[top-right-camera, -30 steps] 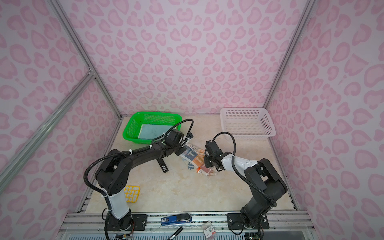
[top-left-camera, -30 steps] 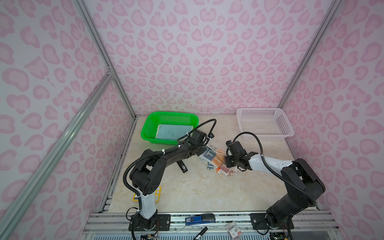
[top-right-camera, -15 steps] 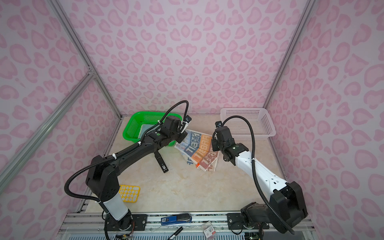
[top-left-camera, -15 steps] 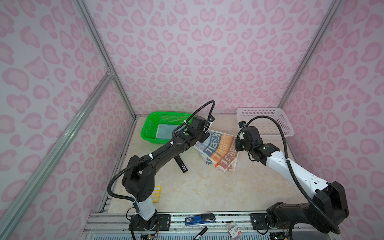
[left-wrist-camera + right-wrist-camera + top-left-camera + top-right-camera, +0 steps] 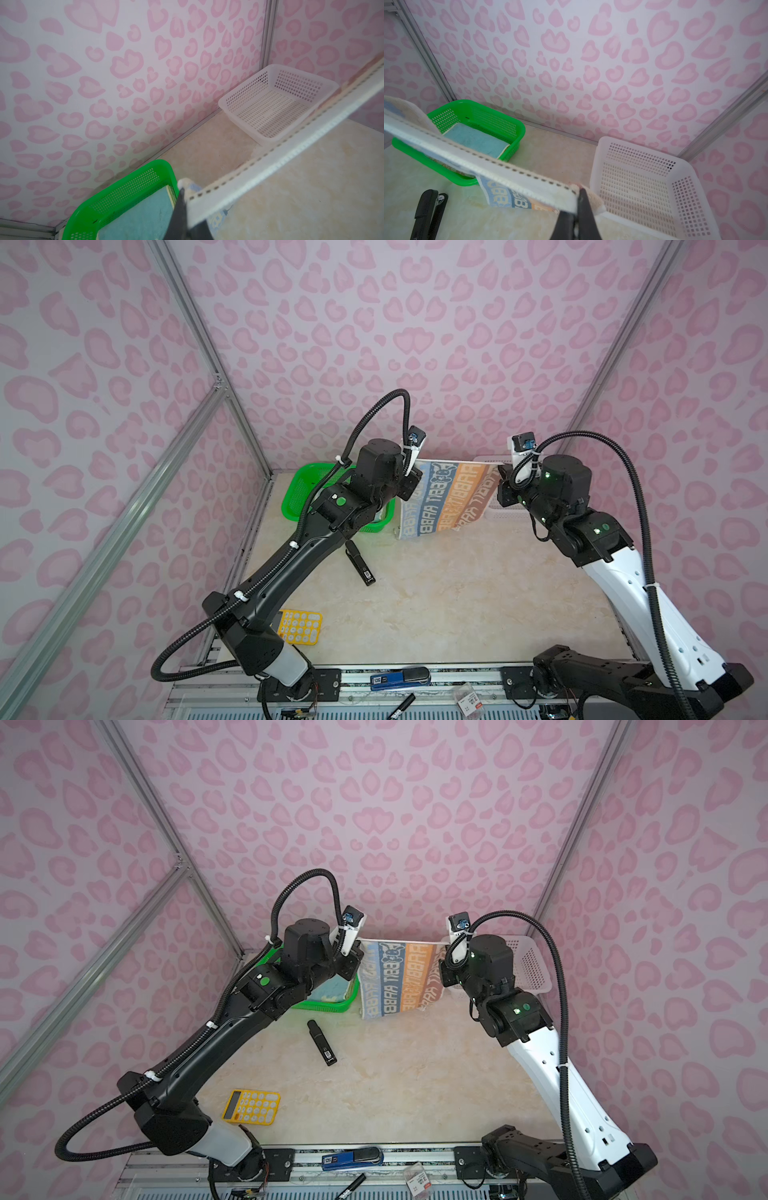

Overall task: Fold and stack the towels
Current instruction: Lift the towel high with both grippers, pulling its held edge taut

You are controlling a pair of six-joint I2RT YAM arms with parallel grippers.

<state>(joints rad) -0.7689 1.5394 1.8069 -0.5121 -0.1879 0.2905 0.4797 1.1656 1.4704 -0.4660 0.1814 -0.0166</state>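
I've left gripper (image 5: pixel 182 194), right gripper (image 5: pixel 581 194) clamped on striped towel (image 5: pixel 444 497) top corners; open table (image 5: pixel 457 605) in front; bottom-edge contact unclear.

Soft cloth towel (image 5: pixel 446 497), glossy plastic green basket (image 5: pixel 496 122), translucent plastic white basket (image 5: pixel 641 158), smooth stone-look tabletop (image 5: pixel 457 605).

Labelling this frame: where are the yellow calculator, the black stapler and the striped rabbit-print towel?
Yellow plastic calculator (image 5: pixel 254 1107), in a top view, its keypad.
Black stapler (image 5: pixel 321 1042), in a top view, mid-body.
Striped rabbit-print towel (image 5: pixel 459 497), in a top view, its orange stripe.
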